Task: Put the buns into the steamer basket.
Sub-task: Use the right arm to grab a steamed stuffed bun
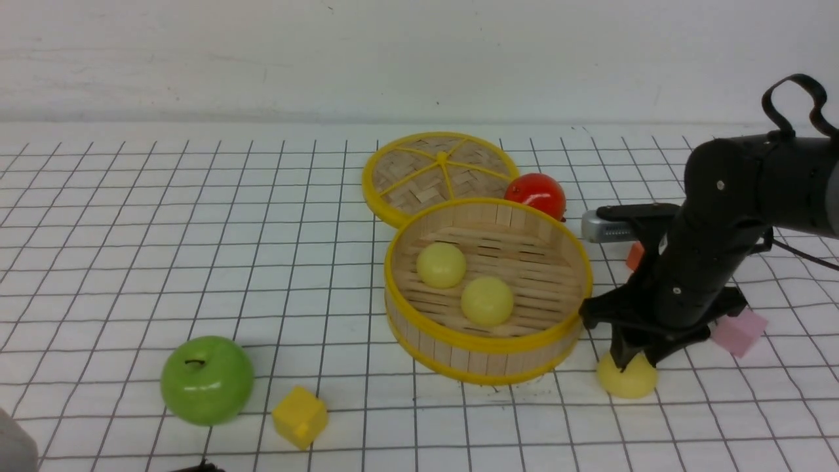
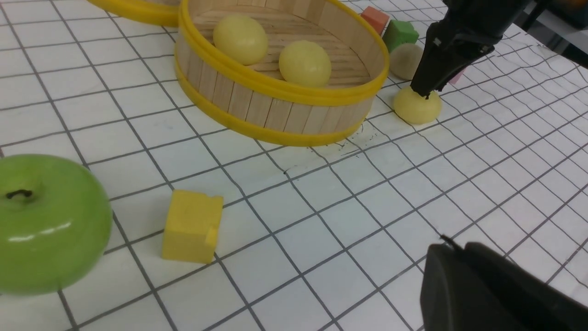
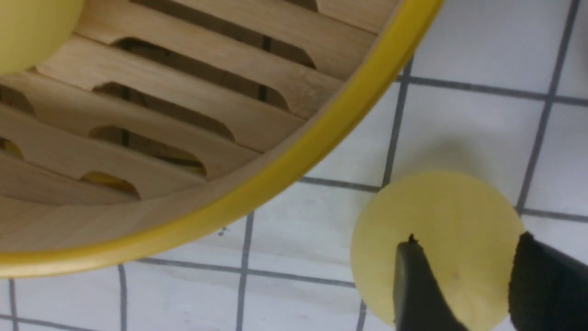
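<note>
Wide apart, the fingers of the right hand (image 3: 467, 238) straddle the upper part of a pale yellow bun (image 3: 436, 234) that sits on the bench (image 1: 262, 229) near the steamer basket (image 1: 485, 357); whether they touch it I cannot tell. Narrow by contrast, the left hand (image 2: 457, 246) has its tips close together, with nothing seen between them. White covers the bench from side to side, ruled in thin dark lines that make a grid, fairly straight on the left and rippling toward the right. Behind it stands a plain whitish wall (image 1: 262, 59), faintly marked in a few spots. Counting the buns, I get four: two pale yellow ones (image 1: 441, 265) (image 1: 487, 301) on the slatted floor inside the basket, the one at the right hand, and one off-white bun (image 2: 405, 62) outside the basket, beside a green block. Of blocks there are also four, all on the bench: one yellow (image 1: 299, 417), one green (image 2: 399, 34), one orange-red (image 2: 375, 19), one pink (image 1: 739, 332). One green apple (image 1: 207, 380) sits near the yellow block. One glossy red tomato (image 1: 536, 195) and one round woven lid (image 1: 419, 170) with a yellow rim lie behind the one basket.
</note>
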`<move>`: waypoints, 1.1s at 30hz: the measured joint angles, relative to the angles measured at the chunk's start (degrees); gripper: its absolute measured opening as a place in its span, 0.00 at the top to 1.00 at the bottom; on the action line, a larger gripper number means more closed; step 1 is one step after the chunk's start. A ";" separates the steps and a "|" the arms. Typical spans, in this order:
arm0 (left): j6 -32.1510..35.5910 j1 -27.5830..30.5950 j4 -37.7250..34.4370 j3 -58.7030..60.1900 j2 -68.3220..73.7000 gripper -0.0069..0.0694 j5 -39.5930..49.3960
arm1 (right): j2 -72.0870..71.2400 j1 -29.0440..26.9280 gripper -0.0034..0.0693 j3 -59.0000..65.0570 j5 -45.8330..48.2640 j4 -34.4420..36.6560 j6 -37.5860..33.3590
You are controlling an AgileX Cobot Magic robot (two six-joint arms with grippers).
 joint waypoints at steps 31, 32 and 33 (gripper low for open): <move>0.00 0.00 0.00 0.00 0.00 0.87 0.17 | -5.86 0.00 0.95 -0.40 3.18 1.79 -4.28; 0.00 0.00 0.00 0.00 0.00 0.87 0.17 | -7.26 0.05 0.95 -0.40 2.76 2.33 -4.28; 0.00 0.00 0.00 0.00 0.00 0.87 0.17 | -7.26 0.05 0.95 -0.40 2.63 2.47 -4.28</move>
